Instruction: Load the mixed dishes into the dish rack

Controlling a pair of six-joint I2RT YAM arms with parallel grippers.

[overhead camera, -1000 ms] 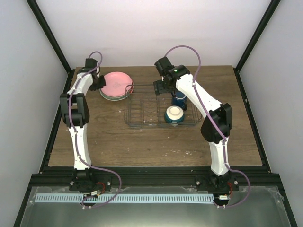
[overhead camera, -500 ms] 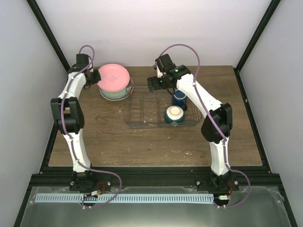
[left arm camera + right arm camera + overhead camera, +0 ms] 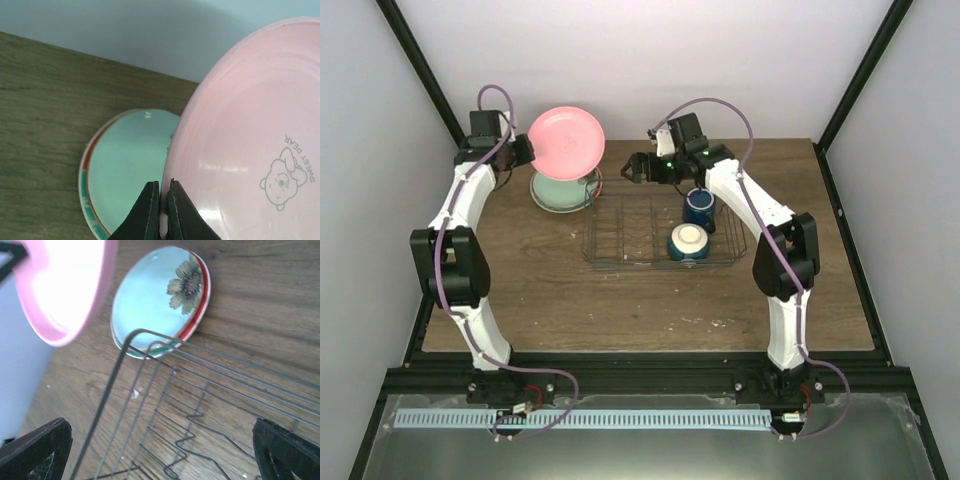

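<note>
My left gripper (image 3: pixel 527 151) is shut on the rim of the pink plate (image 3: pixel 566 140), which hangs tilted on edge above the back left of the table. In the left wrist view the fingers (image 3: pixel 150 212) pinch the pink plate (image 3: pixel 250 140). Below it lies the mint-green plate (image 3: pixel 558 190) with its flower motif (image 3: pixel 184 282), stacked on the teal-and-red plate (image 3: pixel 85 175). My right gripper (image 3: pixel 631 168) is open and holds nothing, above the dish rack's (image 3: pixel 620 235) back left corner. The dark blue mug (image 3: pixel 698 208) and the cream bowl (image 3: pixel 688 242) sit inside the rack's right half.
The rack's left half shows only wire dividers (image 3: pixel 200 405) over the wooden table (image 3: pixel 520 290). Black frame posts rise at the back corners, and the white back wall stands just behind the plates.
My left gripper has lifted the pink plate off the stack and tipped it upright. My right gripper has swung left from the mug toward the rack's back left corner and opened wider.
</note>
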